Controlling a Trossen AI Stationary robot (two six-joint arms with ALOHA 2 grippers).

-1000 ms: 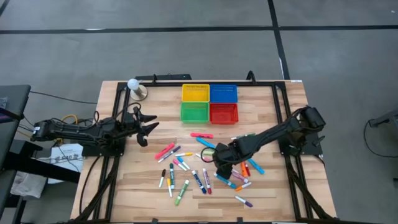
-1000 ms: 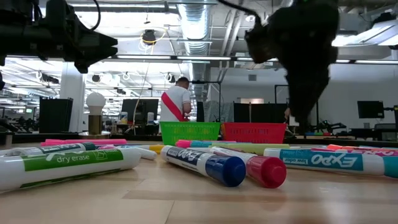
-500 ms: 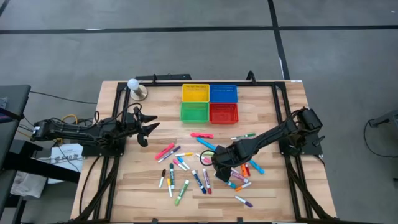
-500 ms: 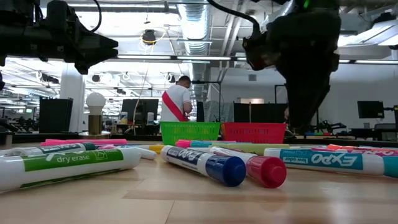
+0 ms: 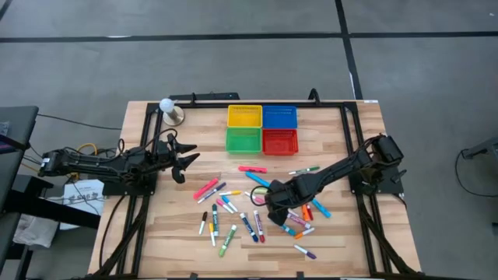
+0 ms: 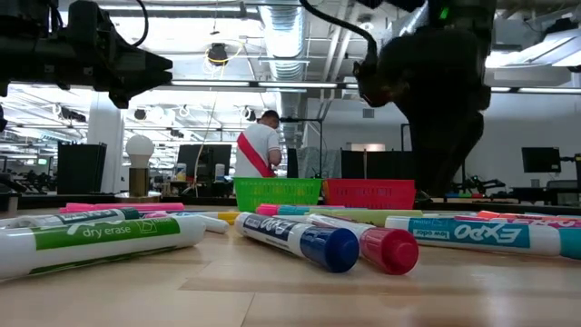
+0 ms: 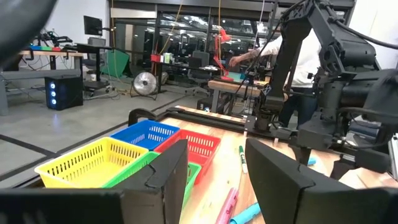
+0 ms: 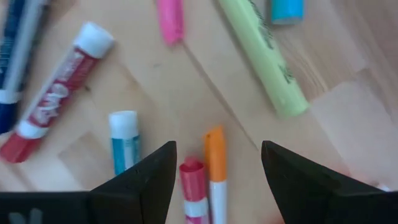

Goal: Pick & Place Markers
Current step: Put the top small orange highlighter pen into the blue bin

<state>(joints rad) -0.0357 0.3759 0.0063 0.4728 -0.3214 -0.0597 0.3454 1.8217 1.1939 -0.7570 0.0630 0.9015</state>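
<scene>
Lower now, right end effector (image 5: 278,215) gapes over slim cylindrical markers (image 5: 233,220).

The right arm reaches in from the tabletop's right edge toward the middle, its wrist bent downward so that the right tool (image 5: 278,216) points at the wood — its two dark fingers (image 8: 140,177) stand well apart, nothing between them, their tips low over the surface. The left arm lies stretched across the left edge, roughly level, well above the surface; the left tool (image 5: 183,163) faces the centre with its fingers spread and empty.
</scene>
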